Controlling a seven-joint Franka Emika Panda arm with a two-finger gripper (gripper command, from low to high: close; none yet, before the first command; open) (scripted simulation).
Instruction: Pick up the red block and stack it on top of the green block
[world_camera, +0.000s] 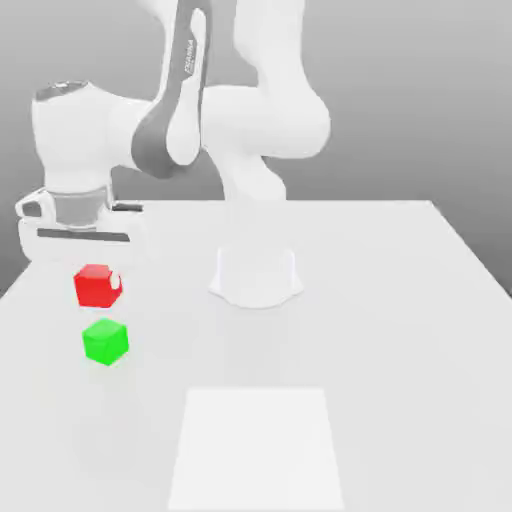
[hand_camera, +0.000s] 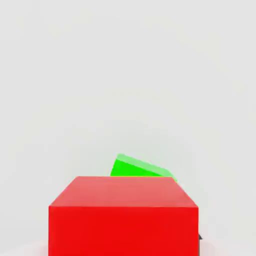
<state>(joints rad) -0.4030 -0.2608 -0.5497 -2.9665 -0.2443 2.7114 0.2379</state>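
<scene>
From my station I saw the gripper (world_camera: 99, 288) clamped narrow on the red block (world_camera: 96, 286), its pale fingers (world_camera: 116, 287) showing at the cube's side in the exterior view, the hand's white body sitting directly above it. The red block hung off the table (world_camera: 400, 300), carried at the exterior view's left, and the green block (world_camera: 105, 341) lay just below it in that picture, apart from it, with a clear strip of table showing between the two. I could not tell from that angle whether the red cube stood squarely over the green one. In the hand view the red block (hand_camera: 123, 215) loomed close, one broad face and its top toward the camera, and a wedge of the green block (hand_camera: 137, 167) peeked out past its far edge, slightly tilted against the red cube's lines. The green block rested on the table alone, untouched by the fingers. Further out, the arm (world_camera: 180, 110) bent from the hand up and over to its round white base (world_camera: 256, 278) near the table's middle, and a paler square patch (world_camera: 258, 448) marked the table's near side
</scene>
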